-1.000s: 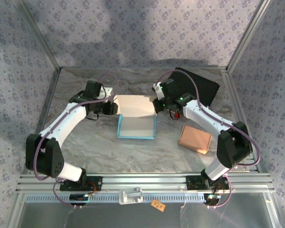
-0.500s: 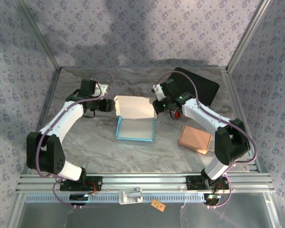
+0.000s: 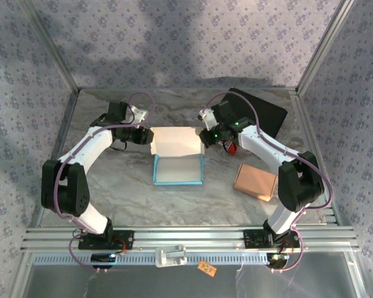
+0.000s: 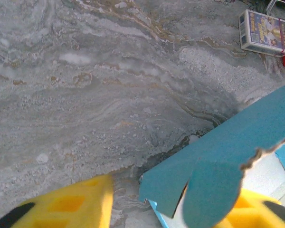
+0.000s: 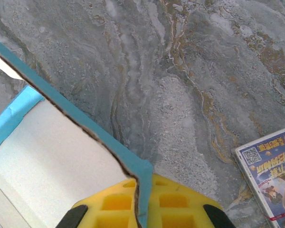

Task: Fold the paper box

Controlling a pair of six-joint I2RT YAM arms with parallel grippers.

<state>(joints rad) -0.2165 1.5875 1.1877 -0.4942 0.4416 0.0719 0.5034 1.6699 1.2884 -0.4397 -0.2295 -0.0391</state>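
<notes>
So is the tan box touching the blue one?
No, the tan box lies clear of the blue box, off to its right.

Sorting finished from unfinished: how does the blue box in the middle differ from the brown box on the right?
The blue box is open, its lid flap folded back and its pale inside showing; the brown box is shut and flat. The blue box lies square to the table's near edge; the brown box is turned at an angle. The blue box is blue outside; the brown box is plain orange-brown. Both look like cardboard and rest on the marble table.
</notes>
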